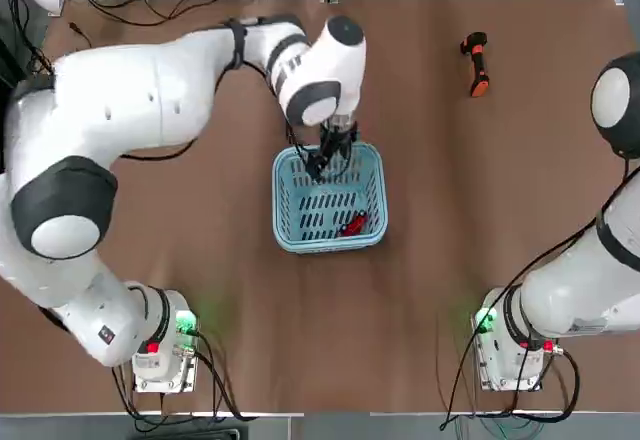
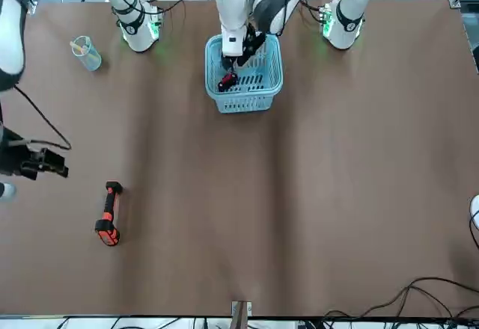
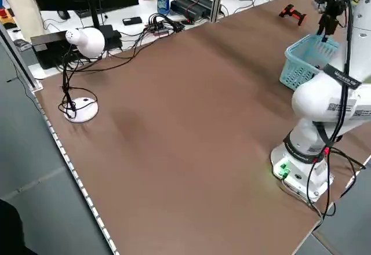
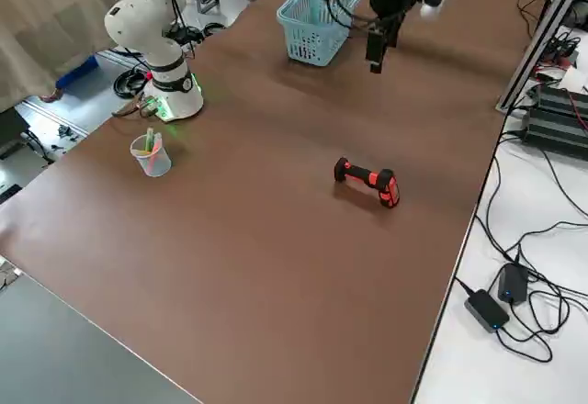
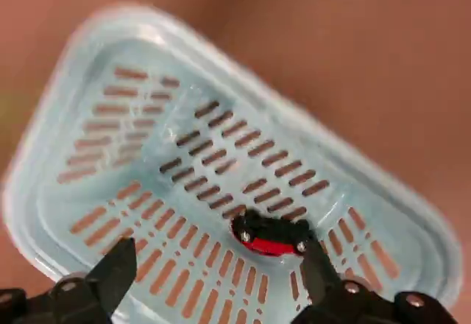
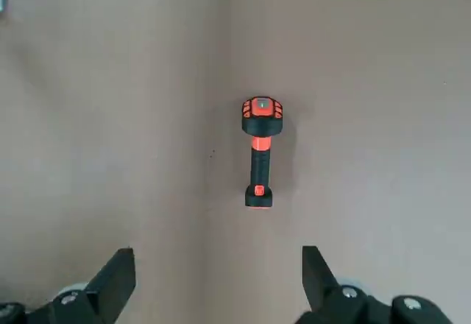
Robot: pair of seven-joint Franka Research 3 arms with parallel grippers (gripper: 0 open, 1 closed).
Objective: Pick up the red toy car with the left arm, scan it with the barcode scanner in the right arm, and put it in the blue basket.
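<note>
Red toy car [image 5: 269, 237] in blue basket [image 5: 81, 59], no readable labels

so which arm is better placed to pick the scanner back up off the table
Right. The right claw hangs open above the barcode scanner, which lies loose on the table. The left claw is open over the blue basket, where the red toy car already lies.

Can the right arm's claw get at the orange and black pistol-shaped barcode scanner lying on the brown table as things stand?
Probably yes. The right claw hangs open above the orange and black barcode scanner, which lies alone on the bare brown table; nothing stands between them.
</note>
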